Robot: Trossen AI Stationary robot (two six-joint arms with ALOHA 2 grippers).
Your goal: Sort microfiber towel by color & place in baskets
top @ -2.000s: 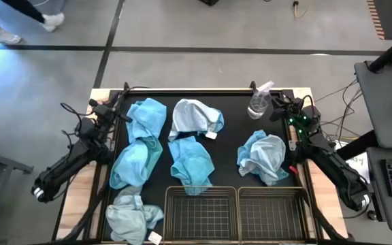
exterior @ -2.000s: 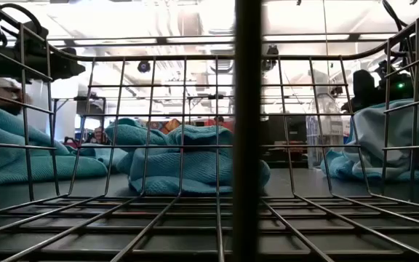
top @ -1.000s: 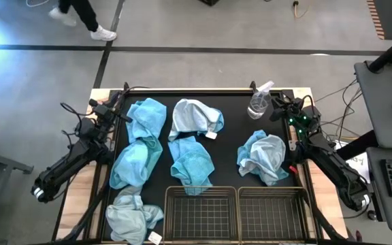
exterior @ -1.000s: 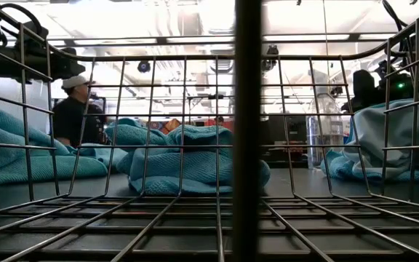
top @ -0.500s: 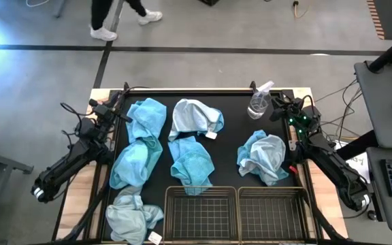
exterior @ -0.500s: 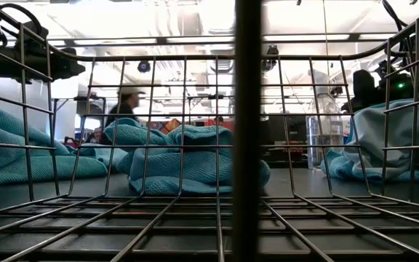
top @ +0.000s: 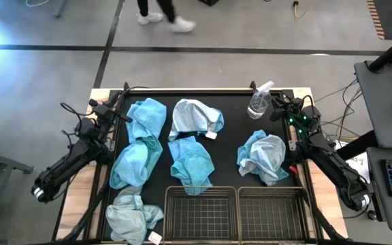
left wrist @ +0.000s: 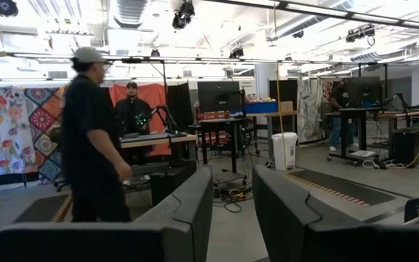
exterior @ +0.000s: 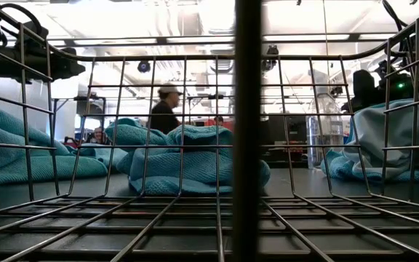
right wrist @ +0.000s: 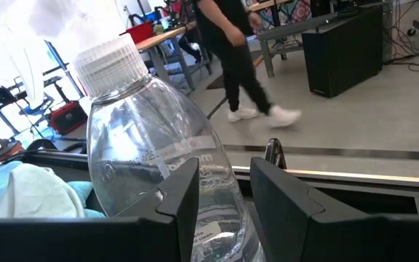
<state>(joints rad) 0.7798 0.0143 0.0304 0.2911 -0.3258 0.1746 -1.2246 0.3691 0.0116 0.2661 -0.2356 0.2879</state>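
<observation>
the microfiber towels lay just as they had one second before. on the black table (top: 226, 136) i counted six heaps: a turquoise towel (top: 146, 116) at the far left, a second turquoise one (top: 135, 163) touching it on the near side, a pale towel (top: 194, 117) in the far middle, a turquoise one (top: 190, 162) touching it on the near side and reaching the left basket (top: 201, 214), a pale and blue heap (top: 263, 156) on the right, and a pale towel (top: 133, 216) at the near left corner, just beside that basket. the right basket (top: 272, 214) touched the left one at the near edge; both held no towel.

only the person (exterior: 164, 110) had changed place, walking across the room behind the table.

the left gripper (top: 107, 112) hung at the far left edge, its fingers (left wrist: 188, 211) a little apart and holding nothing. the right gripper (top: 279, 105) was at the far right corner, fingers (right wrist: 184, 193) a little apart, with the clear spray bottle (top: 259, 102) just in front of it, not held.

free black surface remained between the middle towels and the right heap, and along the far edge.
</observation>
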